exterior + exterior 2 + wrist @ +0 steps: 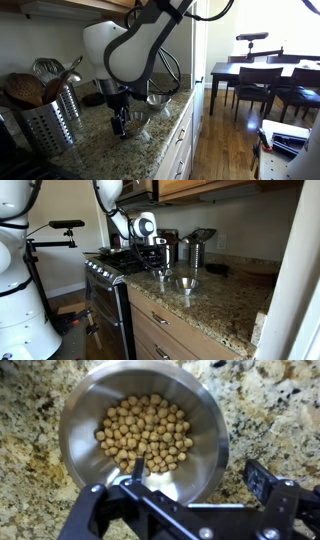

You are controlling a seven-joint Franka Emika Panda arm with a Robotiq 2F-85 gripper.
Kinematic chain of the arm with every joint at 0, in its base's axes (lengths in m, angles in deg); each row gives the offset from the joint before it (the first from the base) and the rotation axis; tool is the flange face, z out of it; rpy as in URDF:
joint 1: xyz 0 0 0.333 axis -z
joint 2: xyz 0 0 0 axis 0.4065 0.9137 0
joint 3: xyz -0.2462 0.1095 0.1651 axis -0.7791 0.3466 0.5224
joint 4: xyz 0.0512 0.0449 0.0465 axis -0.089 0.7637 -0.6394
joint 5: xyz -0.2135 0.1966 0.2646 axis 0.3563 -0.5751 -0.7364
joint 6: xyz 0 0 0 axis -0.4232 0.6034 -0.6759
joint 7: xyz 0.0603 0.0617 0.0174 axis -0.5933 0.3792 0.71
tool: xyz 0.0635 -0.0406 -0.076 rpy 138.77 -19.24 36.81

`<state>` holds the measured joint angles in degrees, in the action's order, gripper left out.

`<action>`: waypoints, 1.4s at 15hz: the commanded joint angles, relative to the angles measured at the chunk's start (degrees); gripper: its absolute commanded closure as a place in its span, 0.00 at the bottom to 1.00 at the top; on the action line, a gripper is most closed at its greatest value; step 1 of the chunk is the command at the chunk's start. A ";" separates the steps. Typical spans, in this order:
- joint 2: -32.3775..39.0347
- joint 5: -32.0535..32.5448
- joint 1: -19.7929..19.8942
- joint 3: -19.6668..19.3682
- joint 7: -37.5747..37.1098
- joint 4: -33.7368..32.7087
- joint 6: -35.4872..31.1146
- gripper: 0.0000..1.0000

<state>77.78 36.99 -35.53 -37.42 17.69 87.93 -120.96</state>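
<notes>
A steel bowl (75, 420) of tan chickpeas (143, 432) sits on the speckled granite counter (270, 410). In the wrist view my gripper (198, 476) is open just above the bowl's near right rim, one finger (134, 468) inside the bowl and the other finger (263, 480) outside it over the counter. Nothing is held. In both exterior views the gripper (120, 125) (160, 264) hangs low over this bowl (136, 123) (164, 274). A second steel bowl (158, 100) (186, 283) stands beside it.
A perforated metal utensil holder (45, 122) (195, 250) with wooden spoons stands on the counter. A stove (108, 268) adjoins the counter. A dark dining table with chairs (262, 76) stands beyond the counter's edge.
</notes>
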 commanded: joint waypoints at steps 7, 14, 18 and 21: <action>0.44 0.11 -1.04 -0.51 0.25 -0.96 0.74 0.00; 3.60 1.22 -3.79 -0.20 0.12 -6.23 2.51 0.47; 5.37 1.10 -5.03 -0.28 0.02 -8.92 2.94 0.74; 5.60 1.06 -6.64 0.06 -1.39 -10.26 3.92 0.83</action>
<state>83.03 37.11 -40.15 -37.13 17.84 79.87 -119.86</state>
